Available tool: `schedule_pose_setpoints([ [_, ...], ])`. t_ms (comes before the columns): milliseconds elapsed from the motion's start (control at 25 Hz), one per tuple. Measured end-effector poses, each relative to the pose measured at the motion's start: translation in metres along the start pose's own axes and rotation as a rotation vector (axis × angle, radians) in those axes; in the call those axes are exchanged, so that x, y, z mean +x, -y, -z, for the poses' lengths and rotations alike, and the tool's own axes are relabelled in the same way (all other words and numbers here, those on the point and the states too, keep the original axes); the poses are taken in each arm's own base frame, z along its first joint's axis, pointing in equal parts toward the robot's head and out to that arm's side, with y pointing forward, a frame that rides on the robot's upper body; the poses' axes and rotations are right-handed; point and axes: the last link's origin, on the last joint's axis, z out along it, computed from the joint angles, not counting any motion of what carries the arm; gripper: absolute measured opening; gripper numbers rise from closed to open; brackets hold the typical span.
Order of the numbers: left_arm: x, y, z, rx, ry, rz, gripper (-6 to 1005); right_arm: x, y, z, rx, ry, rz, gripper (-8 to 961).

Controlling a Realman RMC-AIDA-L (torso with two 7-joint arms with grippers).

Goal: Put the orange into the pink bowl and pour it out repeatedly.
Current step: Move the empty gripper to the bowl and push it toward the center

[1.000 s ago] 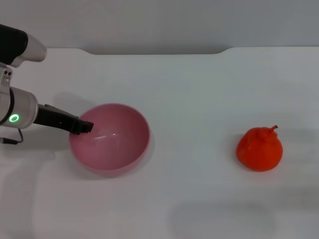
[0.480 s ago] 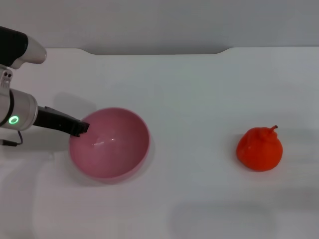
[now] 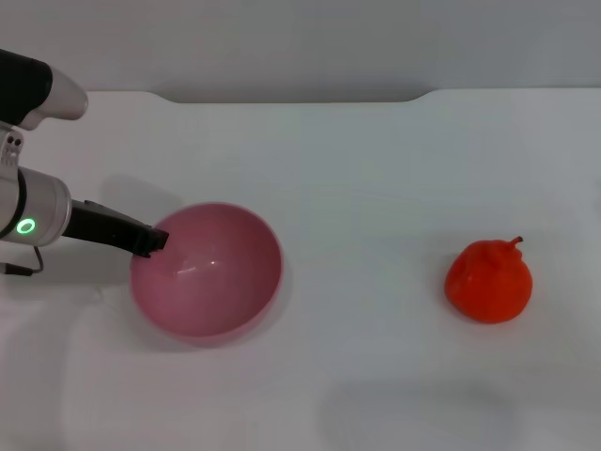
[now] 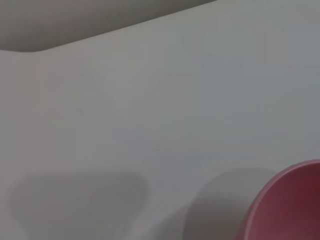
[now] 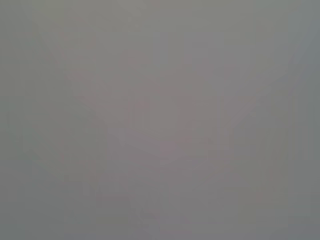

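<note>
Left gripper (image 3: 155, 240) looks clamped on the left rim of the pink bowl (image 3: 211, 277), though it's hard to see, with the orange (image 3: 488, 281) sitting well off to the right on the white table (image 3: 376, 169).

white table (image 3: 376, 169), pink bowl (image 3: 221, 291), orange (image 3: 488, 282)

left arm (image 3: 38, 211): silver-grey cylindrical wrist, glowing green ring light, thin dark cable looped beneath. black upper segment with pale grey rounded cap. left gripper (image 3: 150, 240): slim black jaws.
</note>
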Motion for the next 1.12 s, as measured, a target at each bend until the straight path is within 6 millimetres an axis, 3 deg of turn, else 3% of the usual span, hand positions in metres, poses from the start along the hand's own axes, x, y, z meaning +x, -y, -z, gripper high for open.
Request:
schedule_pose_setpoints([
  [320,-0.001,0.001,0.000,0.004,-0.001,-0.005,45,-0.060,-0.046,-0.018,-0.666,0.107,-0.277,675],
  [560,-0.001,0.001,-0.001,0.003,-0.001,-0.014,45,-0.092,-0.054,-0.043,-1.071,-0.027,-0.387,676],
  [760,0.001,0.000,-0.001,0.002,-0.003,-0.018,45,-0.093,-0.041,-0.063,-1.123,-0.218,-0.298,676],
  [1120,0.005,-0.004,-0.002,-0.005,-0.005,-0.030,45,-0.085,-0.007,-0.091,-0.894,-0.466,0.009,675],
])
